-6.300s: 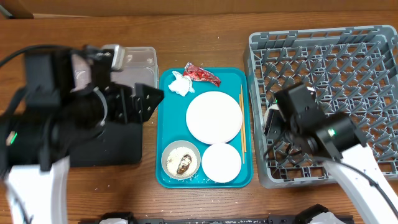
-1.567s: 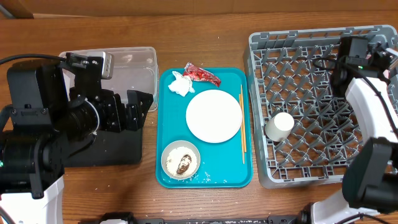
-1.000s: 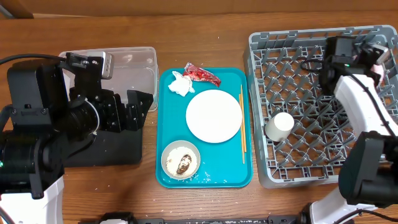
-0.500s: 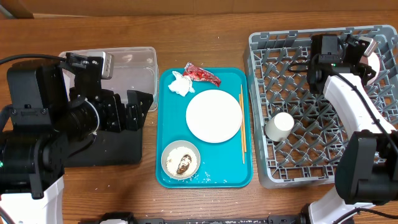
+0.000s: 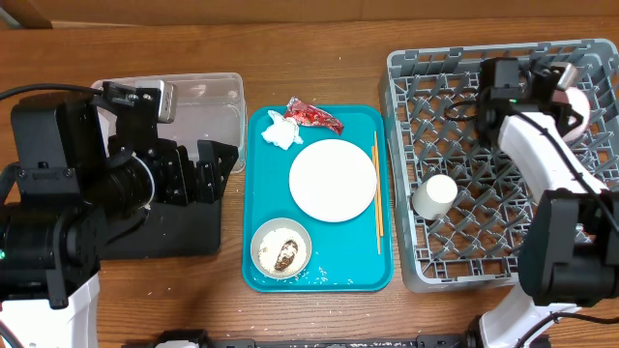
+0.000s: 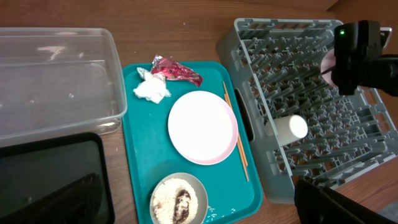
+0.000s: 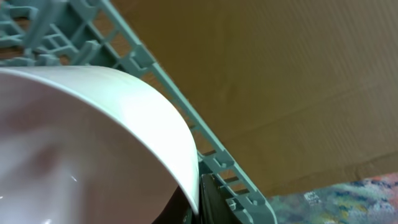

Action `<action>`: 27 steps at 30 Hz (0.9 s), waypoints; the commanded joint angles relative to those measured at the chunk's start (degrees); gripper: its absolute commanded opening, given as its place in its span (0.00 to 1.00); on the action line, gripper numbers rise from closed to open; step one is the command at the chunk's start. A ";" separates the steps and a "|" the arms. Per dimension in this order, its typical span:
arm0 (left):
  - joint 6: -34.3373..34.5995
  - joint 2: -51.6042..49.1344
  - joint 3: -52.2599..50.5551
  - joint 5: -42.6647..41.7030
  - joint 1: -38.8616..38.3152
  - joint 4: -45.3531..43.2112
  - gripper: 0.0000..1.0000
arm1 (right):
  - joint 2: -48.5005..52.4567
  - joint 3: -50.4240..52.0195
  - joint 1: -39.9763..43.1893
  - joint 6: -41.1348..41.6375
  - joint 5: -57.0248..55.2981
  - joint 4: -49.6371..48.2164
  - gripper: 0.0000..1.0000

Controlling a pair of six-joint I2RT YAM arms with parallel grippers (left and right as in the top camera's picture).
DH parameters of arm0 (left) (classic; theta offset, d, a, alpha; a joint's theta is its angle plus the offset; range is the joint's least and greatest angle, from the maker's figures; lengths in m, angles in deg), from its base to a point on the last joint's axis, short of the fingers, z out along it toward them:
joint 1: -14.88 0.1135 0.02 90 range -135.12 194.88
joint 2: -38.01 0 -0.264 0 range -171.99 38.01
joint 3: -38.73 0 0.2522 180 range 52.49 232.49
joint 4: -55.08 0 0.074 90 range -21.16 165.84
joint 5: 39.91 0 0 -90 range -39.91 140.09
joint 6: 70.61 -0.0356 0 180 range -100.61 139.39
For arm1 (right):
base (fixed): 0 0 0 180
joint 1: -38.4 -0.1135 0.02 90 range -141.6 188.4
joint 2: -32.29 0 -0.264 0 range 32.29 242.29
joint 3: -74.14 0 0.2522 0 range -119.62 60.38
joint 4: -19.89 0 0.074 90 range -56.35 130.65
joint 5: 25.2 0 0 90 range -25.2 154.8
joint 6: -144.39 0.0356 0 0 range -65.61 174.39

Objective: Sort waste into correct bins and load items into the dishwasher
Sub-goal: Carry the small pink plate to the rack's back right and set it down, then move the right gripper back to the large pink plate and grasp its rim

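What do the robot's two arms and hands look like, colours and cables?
Both have blocky black joints, white links and thin black cables. The left arm is mostly bulky black, with a wedge-fingered black left hand. The right arm shows a green light.

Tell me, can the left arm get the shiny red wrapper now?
Probably yes. The left gripper hangs open just beside the teal tray, and the red wrapper lies at the tray's far end with nothing over it.
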 commanded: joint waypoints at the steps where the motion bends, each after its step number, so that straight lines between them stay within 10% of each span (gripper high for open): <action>1: 0.76 -0.20 0.66 -0.50 0.31 -0.22 1.00 | 0.09 1.44 -2.25 0.02 0.00 -0.55 0.04; 10: 0.76 -0.20 0.66 -0.50 0.31 -0.22 1.00 | 0.09 1.66 -4.72 0.02 0.79 -0.31 0.16; 18: 0.76 -0.20 0.66 -0.50 0.31 -0.22 1.00 | 0.04 0.85 -10.67 0.04 0.83 -0.39 0.68; 27: 0.76 -0.20 0.66 -0.50 0.31 -0.22 1.00 | -5.14 -2.84 -17.92 0.98 10.29 3.23 0.77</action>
